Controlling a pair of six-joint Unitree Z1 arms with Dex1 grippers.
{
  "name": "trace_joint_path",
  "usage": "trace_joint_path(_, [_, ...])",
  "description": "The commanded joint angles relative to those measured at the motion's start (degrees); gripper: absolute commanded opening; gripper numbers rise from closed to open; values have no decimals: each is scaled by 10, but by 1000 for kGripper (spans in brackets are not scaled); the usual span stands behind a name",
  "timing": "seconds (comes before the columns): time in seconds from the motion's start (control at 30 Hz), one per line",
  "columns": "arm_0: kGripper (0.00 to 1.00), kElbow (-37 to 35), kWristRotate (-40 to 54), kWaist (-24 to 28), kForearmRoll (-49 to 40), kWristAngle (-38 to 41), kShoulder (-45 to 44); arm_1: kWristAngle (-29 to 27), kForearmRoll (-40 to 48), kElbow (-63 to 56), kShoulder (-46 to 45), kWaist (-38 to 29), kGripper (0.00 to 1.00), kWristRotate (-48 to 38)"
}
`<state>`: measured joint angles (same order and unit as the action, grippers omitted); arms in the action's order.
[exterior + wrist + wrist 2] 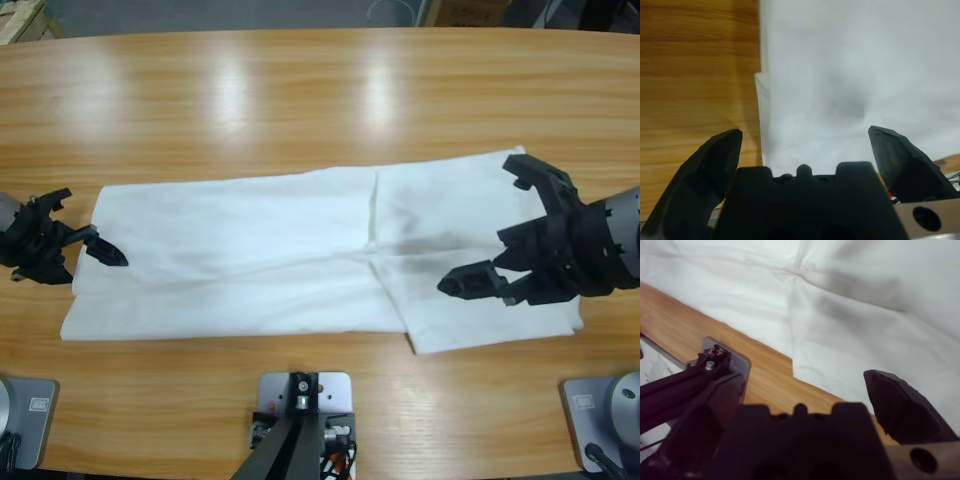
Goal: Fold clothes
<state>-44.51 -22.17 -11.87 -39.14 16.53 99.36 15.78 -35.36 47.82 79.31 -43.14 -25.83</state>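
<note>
Long wooden table point(300, 90) carries one white, thin-fabric T-shirt point(300, 250), folded into a long band across its middle. Two arms flank it: left gripper point(82, 238) hovers over the left end, right gripper point(505, 230) over the right end, both spread wide, holding nothing.

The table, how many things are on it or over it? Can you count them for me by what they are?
White T-shirt: 1, lying flat and folded into a long strip.
Black grippers: 2, the left gripper and the right gripper, both open over the shirt's two ends.
Total: 3.
</note>
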Motion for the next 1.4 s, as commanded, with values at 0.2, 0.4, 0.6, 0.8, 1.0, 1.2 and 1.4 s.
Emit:
trace_joint_path(0.2, [830,-14,6,3,2,24,66,-17,21,-31,-18,-5,1000,-7])
trace_joint_path(0.4, [823,-24,27,3,-15,64,78,-19,37,-31,-17,-5,1000,-7])
trace_joint_path(0.6, [827,15,33,0,64,121,132,-19,38,-40,-23,-5,1000,-7])
trace_joint_path(0.8, [753,34,-1,-28,135,112,116,-19,38,-51,-28,-5,1000,-8])
trace_joint_path(1.0, [190,37,3,-24,141,114,82,-19,38,-52,-26,-5,1000,-8])
trace_joint_path(1.2, [0,44,45,-26,140,86,60,-17,38,-52,-15,-5,1000,-8])
trace_joint_path(1.4, [0,18,52,-54,127,21,23,-15,38,-51,-4,-5,1000,-8])
